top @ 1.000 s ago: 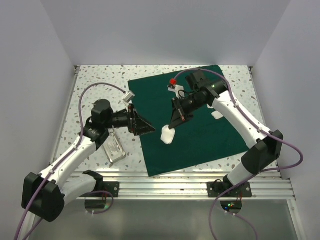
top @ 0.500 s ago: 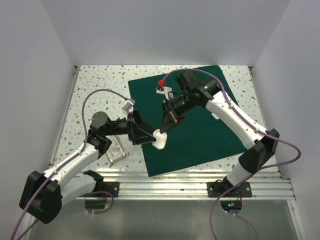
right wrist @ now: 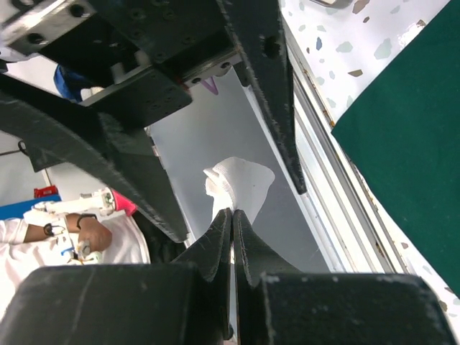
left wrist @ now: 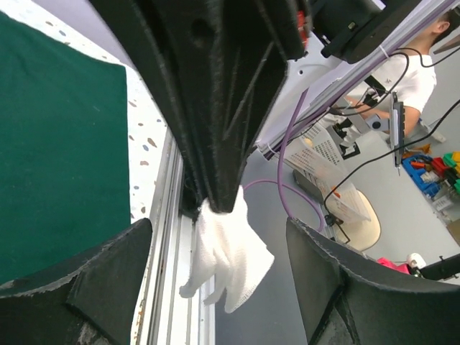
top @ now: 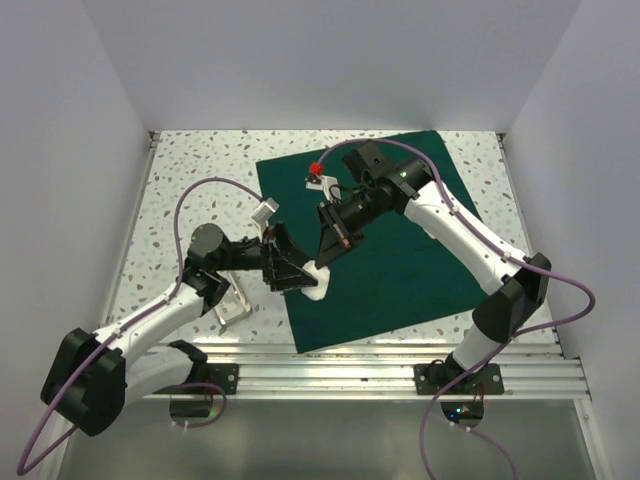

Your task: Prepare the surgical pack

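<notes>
The surgical pack, a dark green cloth [top: 400, 260], lies spread flat on the speckled table; it also shows in the wrist views [left wrist: 57, 144] [right wrist: 410, 158]. My right gripper [top: 322, 262] [right wrist: 232, 212] is shut on a small white gauze piece [top: 316, 284] [right wrist: 243, 181] that hangs over the cloth's near-left edge. My left gripper [top: 296, 274] [left wrist: 218, 233] stands open, one finger on either side of the dangling gauze [left wrist: 226, 251] without touching it. The right gripper's black fingers [left wrist: 215, 108] come down from above in the left wrist view.
A clear plastic tray [top: 228, 298] sits on the table left of the cloth, under the left arm. An aluminium rail [top: 380, 365] runs along the table's near edge. White walls close in the left, right and back.
The right arm has carried the gauze leftward and nearer, to the cloth's left edge. The left gripper has swung in to meet it, and its open fingers now flank the gauze.
</notes>
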Controlling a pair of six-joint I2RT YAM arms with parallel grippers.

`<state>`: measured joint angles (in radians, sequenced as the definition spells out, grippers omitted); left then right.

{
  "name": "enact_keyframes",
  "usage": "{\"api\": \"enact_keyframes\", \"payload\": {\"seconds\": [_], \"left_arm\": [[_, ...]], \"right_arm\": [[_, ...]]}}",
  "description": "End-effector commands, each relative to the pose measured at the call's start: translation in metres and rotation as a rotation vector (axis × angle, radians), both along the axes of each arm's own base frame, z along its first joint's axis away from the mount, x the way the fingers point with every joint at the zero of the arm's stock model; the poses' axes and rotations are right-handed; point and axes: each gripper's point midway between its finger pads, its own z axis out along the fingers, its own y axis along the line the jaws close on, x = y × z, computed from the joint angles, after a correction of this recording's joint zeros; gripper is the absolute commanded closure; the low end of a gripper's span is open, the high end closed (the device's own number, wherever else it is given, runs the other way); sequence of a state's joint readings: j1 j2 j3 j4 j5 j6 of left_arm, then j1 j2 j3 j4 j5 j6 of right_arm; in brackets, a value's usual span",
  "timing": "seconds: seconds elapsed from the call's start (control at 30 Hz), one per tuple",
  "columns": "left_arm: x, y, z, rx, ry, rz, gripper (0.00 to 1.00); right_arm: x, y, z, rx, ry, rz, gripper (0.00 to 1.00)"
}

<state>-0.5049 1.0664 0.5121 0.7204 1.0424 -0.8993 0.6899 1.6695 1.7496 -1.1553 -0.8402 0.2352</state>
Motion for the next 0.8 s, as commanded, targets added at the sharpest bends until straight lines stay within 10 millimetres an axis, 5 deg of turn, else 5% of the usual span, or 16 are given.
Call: {"api": "enact_keyframes", "payload": {"seconds": [0.0,0.1,0.3,0.4,0.47,0.5,0.6,0.7,0.77], "left_arm": [[0.0,-0.002,0.006,-0.018,-0.033,-0.025,0.23],[-0.002,-0.002,0.004,-0.01,-0.022,-0.033,0.32],[-0.001,0.0,0.001,0.021,-0.009,-0.023,0.68],[-0.002,0.0,0.0,0.028,0.002,-0.027,1.0],[0.0,0.001,-0.003,0.041,0.029,-0.015,1.0],[0.001,0.002,-0.005,0.047,0.043,-0.004,1.0],[0.023,0.014,-0.02,0.11,0.111,0.121,1.0],[0.053,0.043,-0.054,0.23,0.212,0.301,1.0],[0.076,0.075,-0.091,0.393,0.307,0.497,1.0]], "right_arm": [[-0.001,0.001,0.016,0.026,-0.008,-0.001,1.0],[0.0,0.0,0.012,0.007,-0.018,-0.005,1.0],[0.001,-0.003,0.004,-0.018,-0.019,-0.016,1.0],[0.006,-0.001,0.0,-0.029,-0.024,-0.038,1.0],[0.015,-0.001,-0.003,-0.062,-0.045,-0.079,0.96],[0.023,-0.001,-0.005,-0.092,-0.05,-0.122,0.75],[0.052,-0.011,-0.01,-0.187,-0.083,-0.259,0.34],[0.088,-0.031,-0.019,-0.265,-0.078,-0.431,0.13],[0.111,-0.05,-0.028,-0.3,-0.062,-0.53,0.13]]}}
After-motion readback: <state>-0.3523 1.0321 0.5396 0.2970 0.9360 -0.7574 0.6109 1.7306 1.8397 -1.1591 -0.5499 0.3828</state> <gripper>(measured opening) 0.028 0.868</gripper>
